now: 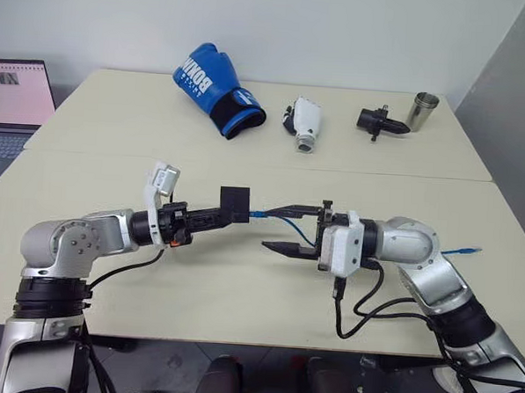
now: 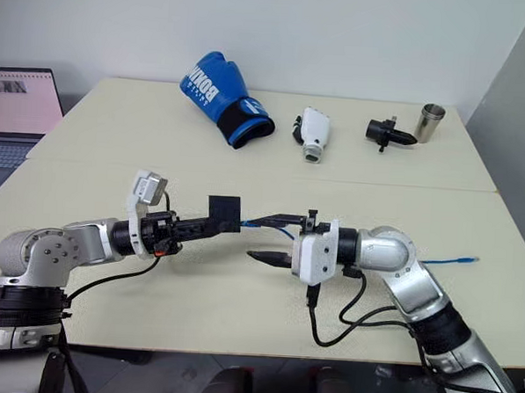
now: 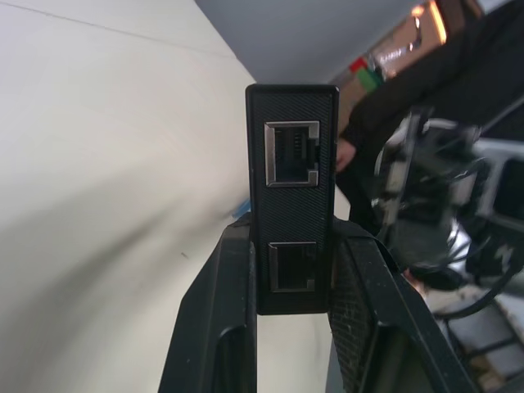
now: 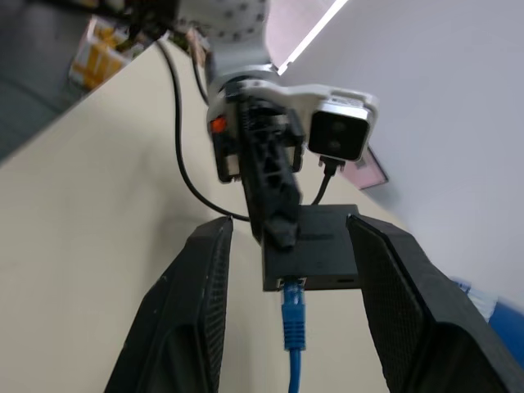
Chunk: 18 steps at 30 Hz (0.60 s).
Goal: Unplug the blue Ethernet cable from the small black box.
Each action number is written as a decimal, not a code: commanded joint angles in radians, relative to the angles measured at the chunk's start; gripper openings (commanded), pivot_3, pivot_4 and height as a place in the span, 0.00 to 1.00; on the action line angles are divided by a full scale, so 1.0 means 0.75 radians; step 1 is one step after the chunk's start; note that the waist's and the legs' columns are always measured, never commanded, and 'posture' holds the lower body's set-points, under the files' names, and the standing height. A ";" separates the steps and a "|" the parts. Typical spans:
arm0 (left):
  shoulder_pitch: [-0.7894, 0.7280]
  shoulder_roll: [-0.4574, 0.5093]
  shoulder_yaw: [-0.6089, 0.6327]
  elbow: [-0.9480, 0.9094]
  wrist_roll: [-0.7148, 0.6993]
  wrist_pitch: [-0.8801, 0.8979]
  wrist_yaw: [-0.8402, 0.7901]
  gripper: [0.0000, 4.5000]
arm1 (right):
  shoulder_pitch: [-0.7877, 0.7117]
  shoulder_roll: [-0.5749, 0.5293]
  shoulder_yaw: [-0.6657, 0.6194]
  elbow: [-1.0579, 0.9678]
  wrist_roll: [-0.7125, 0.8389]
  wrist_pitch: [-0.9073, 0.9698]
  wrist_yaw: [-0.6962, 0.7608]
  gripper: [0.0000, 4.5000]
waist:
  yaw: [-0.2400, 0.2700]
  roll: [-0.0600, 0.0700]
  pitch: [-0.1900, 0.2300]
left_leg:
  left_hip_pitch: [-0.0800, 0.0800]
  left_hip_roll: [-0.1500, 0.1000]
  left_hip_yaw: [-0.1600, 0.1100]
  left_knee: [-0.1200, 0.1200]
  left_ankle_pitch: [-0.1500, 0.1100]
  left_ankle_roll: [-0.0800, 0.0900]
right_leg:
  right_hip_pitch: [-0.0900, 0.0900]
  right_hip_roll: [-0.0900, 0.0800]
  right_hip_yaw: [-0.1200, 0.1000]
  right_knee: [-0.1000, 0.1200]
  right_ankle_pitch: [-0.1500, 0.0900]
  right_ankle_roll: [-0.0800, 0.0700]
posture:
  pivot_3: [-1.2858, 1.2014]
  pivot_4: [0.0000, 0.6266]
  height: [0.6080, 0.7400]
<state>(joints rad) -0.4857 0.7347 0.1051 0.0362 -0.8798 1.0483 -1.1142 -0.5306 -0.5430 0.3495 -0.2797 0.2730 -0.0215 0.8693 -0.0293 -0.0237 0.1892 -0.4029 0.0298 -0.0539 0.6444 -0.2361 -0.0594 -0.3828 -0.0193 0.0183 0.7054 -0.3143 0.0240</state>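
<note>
Clamping the small black box (image 1: 235, 201) tight above the table (image 1: 240, 292), the left gripper (image 1: 228, 209) holds firm while the right gripper (image 1: 285, 227) spreads empty around the blue Ethernet cable (image 4: 293, 315), its plug apparently seated, so unplugging remains.

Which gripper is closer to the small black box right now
Left. The left gripper is shut on the small black box, holding it above the table. The right gripper faces it from the other side with jaws open, apart from the box, around the blue Ethernet cable.
</note>
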 commanded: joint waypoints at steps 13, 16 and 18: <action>-0.074 0.064 -0.104 -0.070 0.142 -0.268 -0.305 0.17 | -0.102 0.102 -0.259 -0.063 0.817 1.284 -0.139 0.51 | -0.003 0.000 0.000 | 0.000 0.000 0.001 -0.002 0.000 0.001 | 0.001 0.001 -0.001 -0.004 -0.001 -0.001 | 0.52 0.24 1.00; -0.071 0.065 -0.100 -0.073 0.147 -0.266 -0.310 0.17 | -0.113 0.135 -0.271 -0.045 0.831 1.321 -0.152 0.51 | -0.004 0.000 0.000 | 0.000 0.000 0.001 -0.003 -0.001 0.001 | 0.001 0.001 -0.001 -0.004 -0.001 -0.001 | 0.52 0.24 1.00; -0.070 0.062 -0.097 -0.074 0.149 -0.263 -0.312 0.17 | -0.126 0.161 -0.273 -0.012 0.813 1.325 -0.161 0.51 | -0.005 0.000 0.000 | 0.000 0.000 0.001 -0.003 -0.001 0.001 | 0.001 0.002 -0.001 -0.004 -0.001 -0.001 | 0.52 0.24 1.00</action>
<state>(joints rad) -0.5221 0.7714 0.0243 0.0012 -0.7669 0.8626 -1.3426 -0.6017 -0.4386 0.1737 -0.2880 0.8665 0.9700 0.7539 -0.0330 -0.0235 0.1893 -0.4028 0.0300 -0.0533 0.6424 -0.2365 -0.0587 -0.3821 -0.0178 0.0176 0.7021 -0.3150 0.0234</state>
